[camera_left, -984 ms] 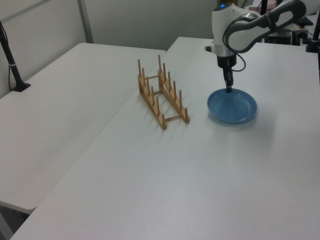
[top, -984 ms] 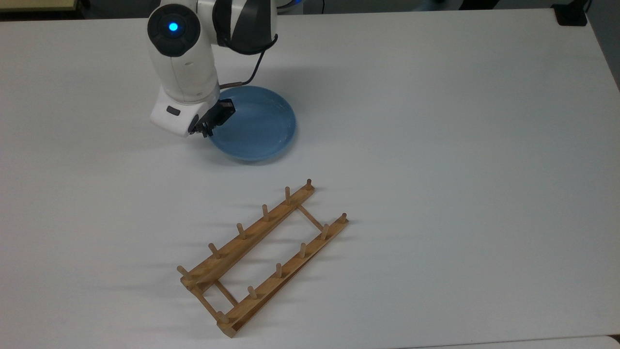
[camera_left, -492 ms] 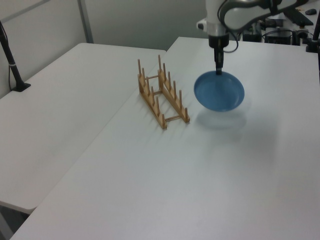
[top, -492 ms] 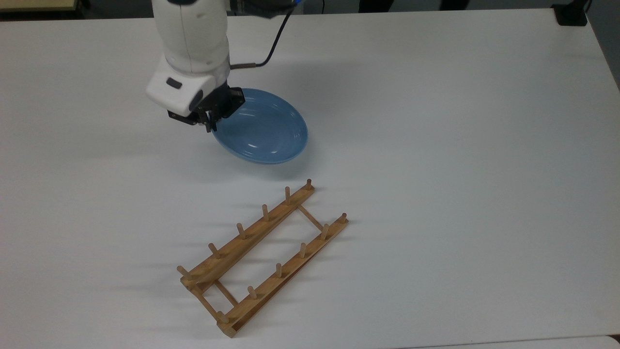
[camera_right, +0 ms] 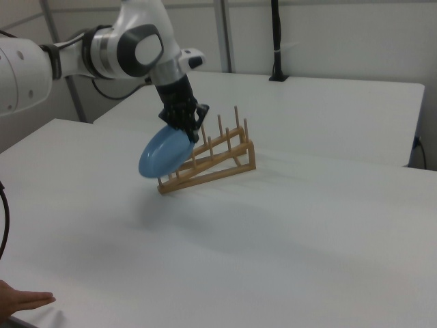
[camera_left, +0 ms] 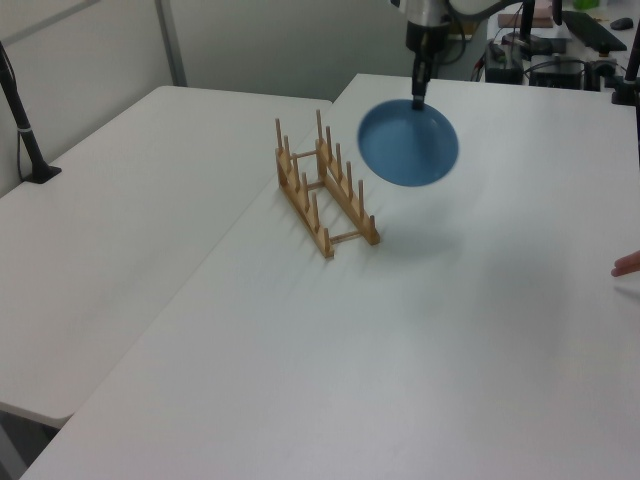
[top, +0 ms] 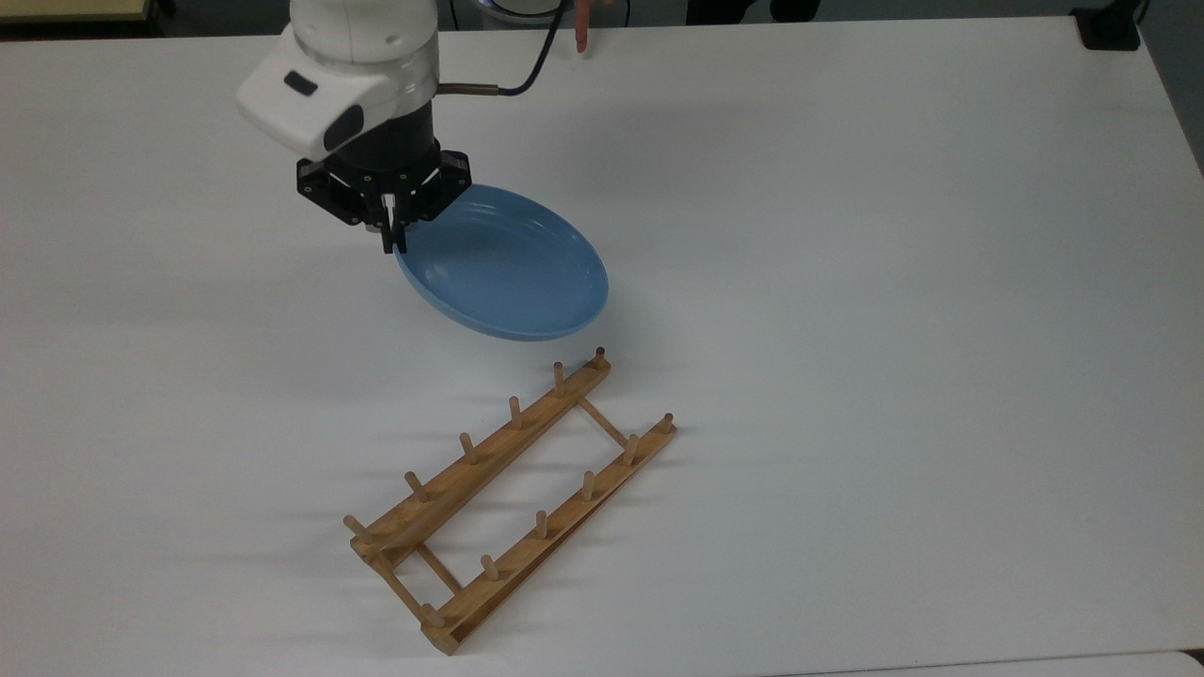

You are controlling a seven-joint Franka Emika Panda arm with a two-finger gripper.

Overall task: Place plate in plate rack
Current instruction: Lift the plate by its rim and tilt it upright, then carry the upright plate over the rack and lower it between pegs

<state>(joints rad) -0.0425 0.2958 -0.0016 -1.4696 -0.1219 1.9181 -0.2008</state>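
The claw [top: 393, 243] is clamped on the rim of the plate [top: 503, 273], holding it up off the table [top: 894, 282]. In the left view the plate [camera_left: 409, 142] hangs from the claw [camera_left: 417, 101] by its top edge, tilted steeply so its hollow face shows almost as a full disc, with its soft shadow on the table below and to the left view's right of the rack [camera_left: 325, 195]. In the right view the plate [camera_right: 164, 152] slopes down toward the right view's left from the claw [camera_right: 184, 125], clear of the table.

The rack [top: 508, 498] stands on the table, well apart from the claw. In the top view it runs diagonally, its far end near the plate's lower edge, and the plate is above and to the top view's left of that end, not between any pegs. In the right view the rack [camera_right: 208, 160] sits just behind the plate, which overlaps its end on the right view's left.

A person's hand [camera_right: 24, 301] is held just above the table at the right view's lower left corner; fingertips [camera_left: 628, 264] also show at the left view's right edge.
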